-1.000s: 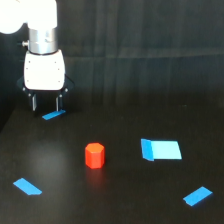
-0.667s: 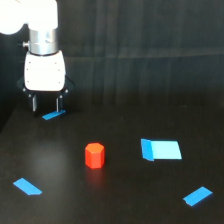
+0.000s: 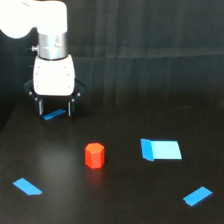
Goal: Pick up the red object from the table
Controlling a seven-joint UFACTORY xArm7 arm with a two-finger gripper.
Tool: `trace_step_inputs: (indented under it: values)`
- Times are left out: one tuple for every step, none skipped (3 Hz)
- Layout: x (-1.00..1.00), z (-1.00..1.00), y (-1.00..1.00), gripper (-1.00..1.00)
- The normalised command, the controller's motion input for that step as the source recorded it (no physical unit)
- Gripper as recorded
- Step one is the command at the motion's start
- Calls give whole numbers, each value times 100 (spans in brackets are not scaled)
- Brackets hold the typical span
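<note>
Four flat blue pieces lie on the table point(image 3: 125, 195), alongside one red object point(image 3: 94, 155) and one gripper point(image 3: 56, 111). Of the blue pieces, a small strip point(image 3: 54, 114) sits between and just under the gripper's fingertips, a larger rectangle point(image 3: 160, 149) lies toward the exterior view's right, a narrow slip point(image 3: 27, 186) rests near the lower left, and another narrow slip point(image 3: 197, 196) near the lower right. Compared with the pictures from a second ago, nothing on the table has shifted, and the gripper has moved a little to the exterior view's right, still over the same strip, slightly nearer the red object. That object stands upright near the middle of the table, well apart from the gripper and to the exterior view's right of and below it, with the large rectangle near it on the right. It is a short, matte red-orange prism with faceted sides and a flat top. The two dark fingers stand parted, released, grasping nothing.
</note>
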Motion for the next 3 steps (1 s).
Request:
trace_step_inputs:
  values:
    - [86,-2,-81,100]
    - [67,-29,-77,100]
    - [66,6,-81,95]
